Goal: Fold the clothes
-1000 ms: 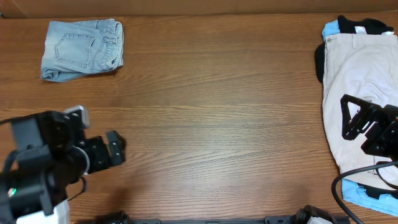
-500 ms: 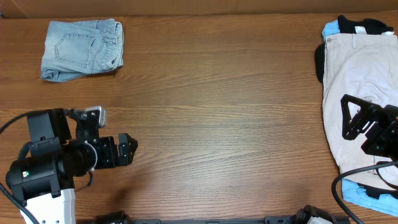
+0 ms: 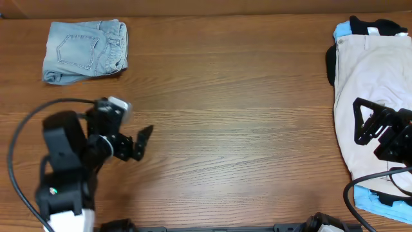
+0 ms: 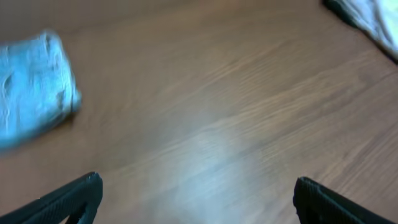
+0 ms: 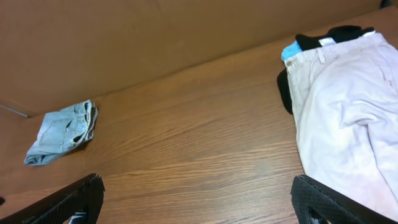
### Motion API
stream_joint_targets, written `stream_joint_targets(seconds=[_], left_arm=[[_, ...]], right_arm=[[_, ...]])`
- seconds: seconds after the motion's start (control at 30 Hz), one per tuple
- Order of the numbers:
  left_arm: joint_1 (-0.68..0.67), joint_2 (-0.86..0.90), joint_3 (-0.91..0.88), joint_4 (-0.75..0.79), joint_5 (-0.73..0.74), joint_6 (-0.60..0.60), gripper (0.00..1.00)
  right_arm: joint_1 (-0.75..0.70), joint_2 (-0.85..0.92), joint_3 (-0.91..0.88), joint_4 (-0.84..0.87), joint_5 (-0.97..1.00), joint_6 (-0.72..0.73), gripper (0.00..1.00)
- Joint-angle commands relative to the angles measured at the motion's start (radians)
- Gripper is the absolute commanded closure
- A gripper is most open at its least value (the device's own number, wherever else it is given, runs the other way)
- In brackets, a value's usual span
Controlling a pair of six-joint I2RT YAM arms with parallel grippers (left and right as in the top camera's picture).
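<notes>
Folded light-blue denim shorts (image 3: 85,50) lie at the table's far left; they also show in the left wrist view (image 4: 32,87) and in the right wrist view (image 5: 62,130). A pile of clothes sits at the right edge, with beige trousers (image 3: 373,84) on top, a black garment (image 3: 376,27) and a blue garment (image 3: 380,201) under them. The trousers also show in the right wrist view (image 5: 348,106). My left gripper (image 3: 140,140) is open and empty over bare wood at the near left. My right gripper (image 3: 367,122) is open and empty above the beige trousers.
The wooden table (image 3: 225,109) spans the view. A brown wall (image 5: 124,43) stands behind the table's far edge. A black cable (image 3: 351,193) loops near the right arm's base.
My left arm has swung to the right and its gripper has moved toward the middle of the table. The right arm and the clothes have not moved.
</notes>
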Motion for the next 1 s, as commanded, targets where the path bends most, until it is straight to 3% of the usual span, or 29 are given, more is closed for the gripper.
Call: stream_joint_targets(seconds=[0.0,0.23,0.5,0.97], left_arm=[[-0.053,-0.125,-0.164,0.130,0.026,0.013,0.00],[-0.120,-0.443,-0.454,0.408,-0.132,-0.175,0.00],[-0.152,-0.650,-0.654,0.597,-0.282,-0.250,0.00],[-0.151,-0.793,-0.839,0.713,-0.351,-0.285,0.00]], right_arm=[[0.000,-0.001,-0.004,0.005,0.000,-0.007,0.00],[0.000,-0.001,-0.004,0.005,0.000,-0.007,0.00],[0.000,-0.001,-0.004,0.005,0.000,-0.007,0.00],[0.000,-0.001,-0.004,0.005,0.000,-0.007,0.00]])
